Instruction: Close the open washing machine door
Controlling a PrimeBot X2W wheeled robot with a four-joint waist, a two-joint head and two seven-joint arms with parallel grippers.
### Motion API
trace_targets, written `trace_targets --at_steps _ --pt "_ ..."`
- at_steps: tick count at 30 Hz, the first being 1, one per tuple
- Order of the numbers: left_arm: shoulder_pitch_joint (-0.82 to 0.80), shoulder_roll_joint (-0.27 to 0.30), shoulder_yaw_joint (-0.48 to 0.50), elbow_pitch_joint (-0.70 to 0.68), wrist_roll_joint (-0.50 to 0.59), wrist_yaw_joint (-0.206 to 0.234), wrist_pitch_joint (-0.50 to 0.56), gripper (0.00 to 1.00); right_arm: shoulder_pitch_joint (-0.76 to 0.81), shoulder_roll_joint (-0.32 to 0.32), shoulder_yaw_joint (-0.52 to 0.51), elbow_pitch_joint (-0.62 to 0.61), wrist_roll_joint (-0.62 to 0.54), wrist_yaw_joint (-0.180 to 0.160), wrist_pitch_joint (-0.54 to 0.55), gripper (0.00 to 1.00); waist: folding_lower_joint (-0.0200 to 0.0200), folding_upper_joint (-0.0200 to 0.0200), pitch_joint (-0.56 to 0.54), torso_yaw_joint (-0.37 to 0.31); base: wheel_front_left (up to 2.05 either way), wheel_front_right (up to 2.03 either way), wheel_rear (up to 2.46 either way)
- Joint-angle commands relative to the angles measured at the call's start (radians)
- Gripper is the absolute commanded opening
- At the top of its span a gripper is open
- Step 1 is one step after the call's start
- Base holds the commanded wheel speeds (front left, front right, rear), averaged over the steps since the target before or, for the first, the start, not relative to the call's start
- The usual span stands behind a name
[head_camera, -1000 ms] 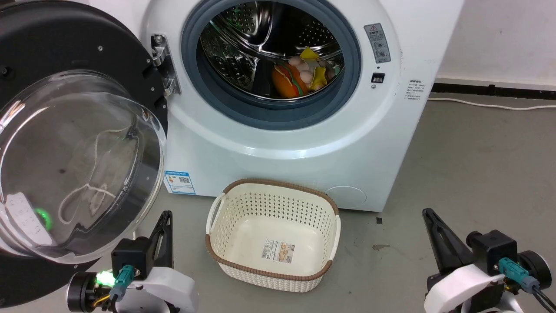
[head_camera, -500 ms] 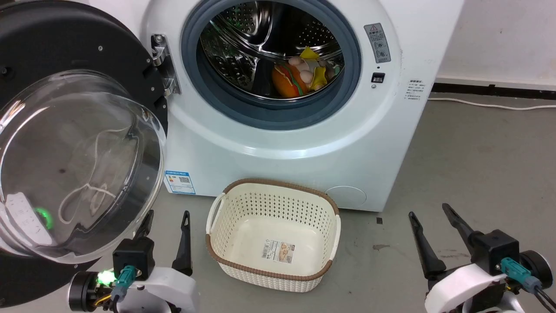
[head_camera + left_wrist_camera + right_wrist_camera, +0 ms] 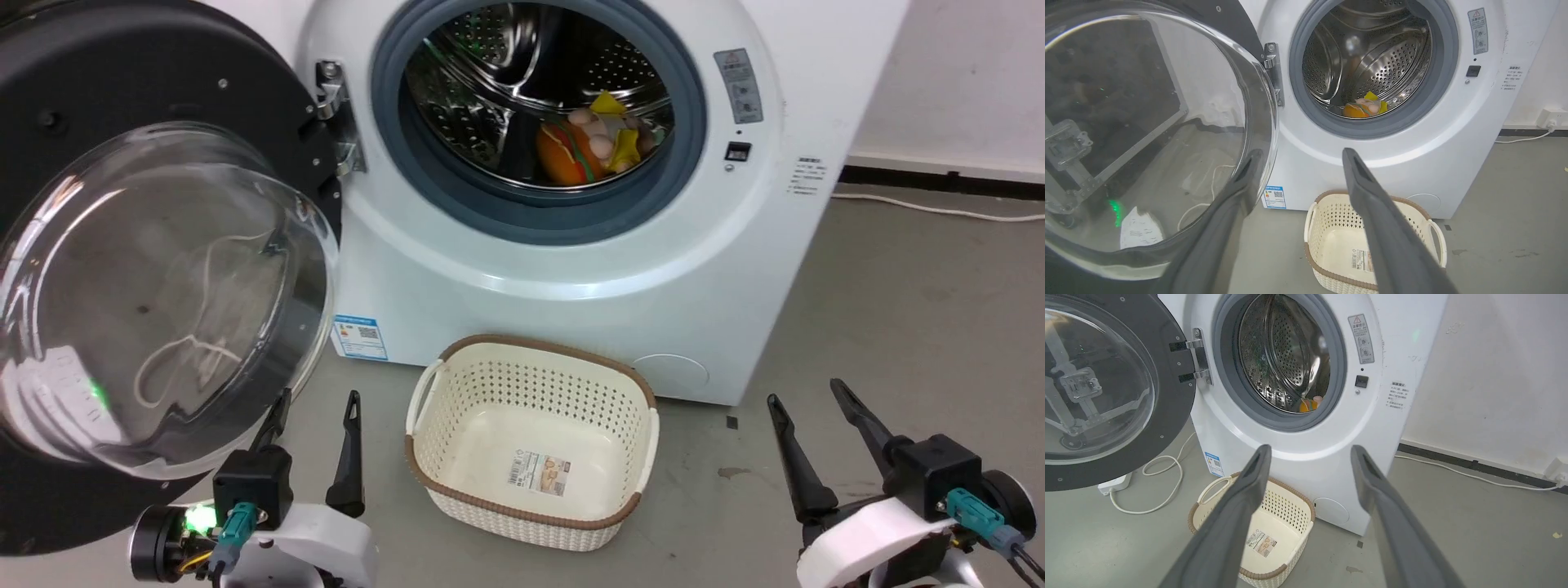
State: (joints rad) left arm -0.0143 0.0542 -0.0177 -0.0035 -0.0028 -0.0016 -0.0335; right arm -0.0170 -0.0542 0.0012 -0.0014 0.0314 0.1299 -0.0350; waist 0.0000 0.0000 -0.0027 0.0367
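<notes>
The machine (image 3: 571,278) had its door (image 3: 155,302) swung wide to the left, beside the basket (image 3: 535,514). The left gripper (image 3: 318,395) and right gripper (image 3: 804,392) were spread, empty. The left should probably push the door's outer edge, steadily.

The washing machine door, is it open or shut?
Open. The washing machine door hangs swung out left of the uncovered drum opening.

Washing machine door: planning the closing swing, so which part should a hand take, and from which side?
Likely the black rim of the washing machine door, low and away from the hinge, approached from below by the open left hand. The bulging glass bowl is too smooth and wide to pinch; the rim is an edge, and distance from the hinge gives leverage.
</notes>
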Motion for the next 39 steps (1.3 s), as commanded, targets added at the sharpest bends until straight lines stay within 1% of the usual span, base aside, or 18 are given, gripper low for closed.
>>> trace_targets --at_steps 1,13,39 --pt "0.006 0.006 -0.003 -0.006 0.002 0.006 -0.012 1.0 0.017 0.001 0.003 0.0 0.01 0.0 -0.01 1.0 0.0 0.0 -0.001 0.011 0.0 0.0 0.0" --pt "0.011 0.02 -0.014 -0.014 0.001 0.01 -0.037 1.0 0.027 0.001 0.022 -0.003 0.032 0.0 -0.035 1.0 0.0 0.0 -0.006 0.097 0.0 0.0 0.0" --pt "0.074 0.03 0.007 -0.062 -0.013 0.055 -0.091 1.0 -0.04 -0.004 0.132 0.083 0.057 0.0 -0.09 1.0 0.0 0.0 0.018 0.22 -0.01 -0.01 -0.01"
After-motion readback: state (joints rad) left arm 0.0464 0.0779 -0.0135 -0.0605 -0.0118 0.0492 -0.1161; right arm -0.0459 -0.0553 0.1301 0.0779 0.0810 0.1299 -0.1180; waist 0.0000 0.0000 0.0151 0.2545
